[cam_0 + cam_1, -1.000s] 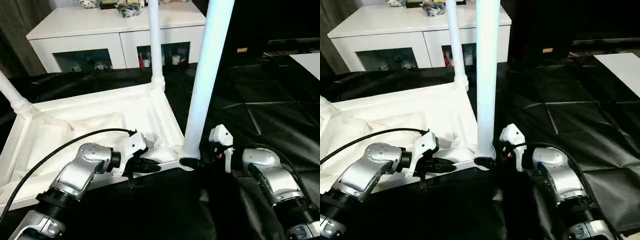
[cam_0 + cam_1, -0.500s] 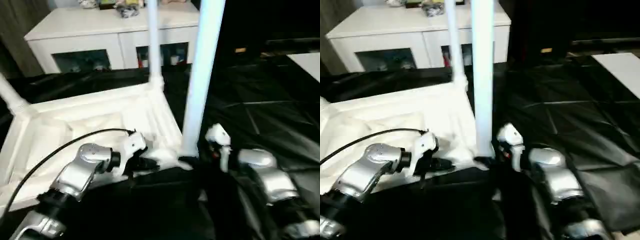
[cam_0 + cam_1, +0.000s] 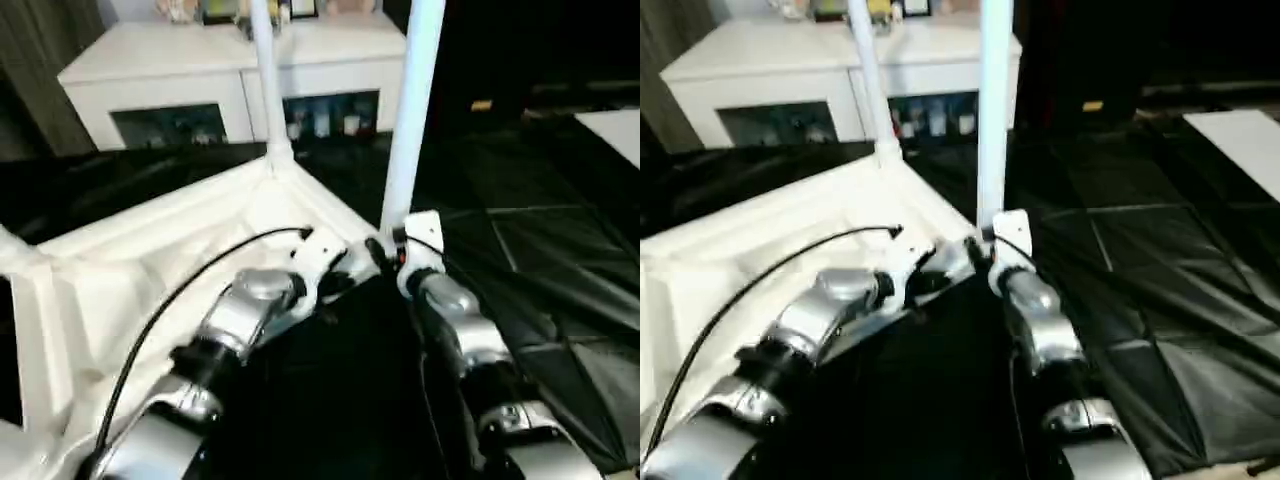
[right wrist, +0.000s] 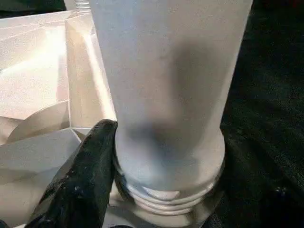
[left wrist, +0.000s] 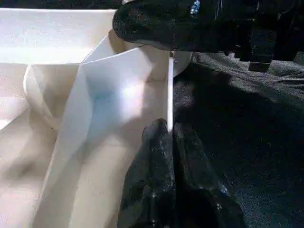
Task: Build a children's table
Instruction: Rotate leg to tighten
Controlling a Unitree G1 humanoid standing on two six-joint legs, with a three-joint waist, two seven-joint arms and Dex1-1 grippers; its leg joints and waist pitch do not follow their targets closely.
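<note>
Right gripper (image 3: 385, 250) around table leg (image 3: 408, 120) — left gripper (image 5: 167, 142) pinched

Open black floor covering (image 3: 540, 250) lies to the right; leftward, the upturned tabletop (image 3: 120, 270) and its upright legs (image 3: 412, 110) block the way — cabinet (image 3: 170, 80) behind.

near leg (image 3: 412, 100) top cut off, cabinet shelf items (image 3: 318, 117) blurred

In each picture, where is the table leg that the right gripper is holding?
Left eye view: leg, upright, right of centre.
Right eye view: upright at centre.
Left wrist view: I cannot make it out.
Right wrist view: thick column, thread at base.
Shared landmark: white cabinet behind.
</note>
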